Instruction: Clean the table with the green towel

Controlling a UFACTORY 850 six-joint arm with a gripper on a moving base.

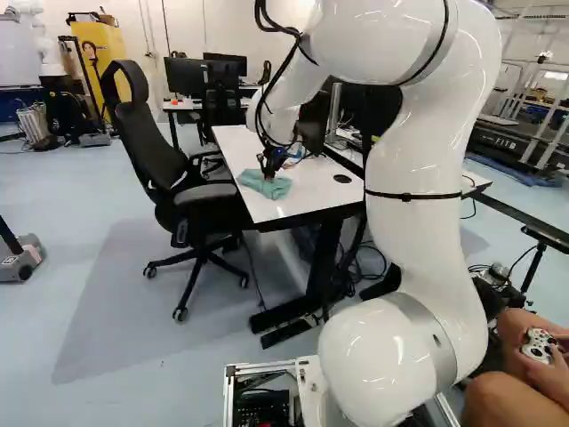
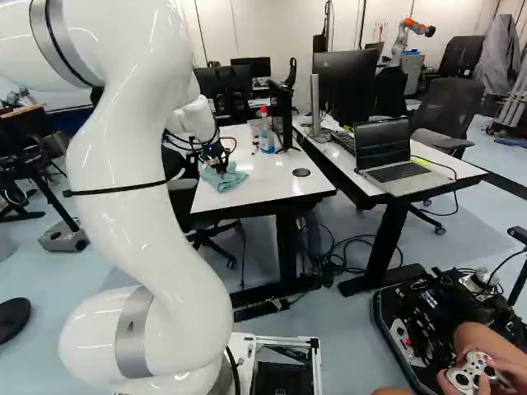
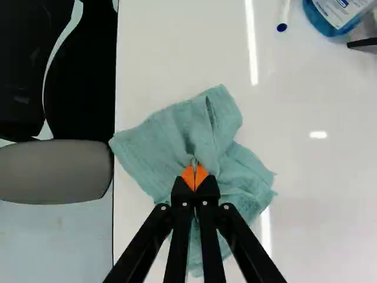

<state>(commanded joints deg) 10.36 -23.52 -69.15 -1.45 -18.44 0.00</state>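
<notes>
One towel (image 3: 171,132) corner at table's edge (image 3: 119,71)

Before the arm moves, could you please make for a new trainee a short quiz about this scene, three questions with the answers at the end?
1. What does the gripper pinch?
a) the pen
b) the towel
c) the chair

2. True or false: the laptop stands open.

3. Fill in the colour: the bottle on the table holds ____ liquid.

Key: 1 b; 2 true; 3 blue.
</notes>
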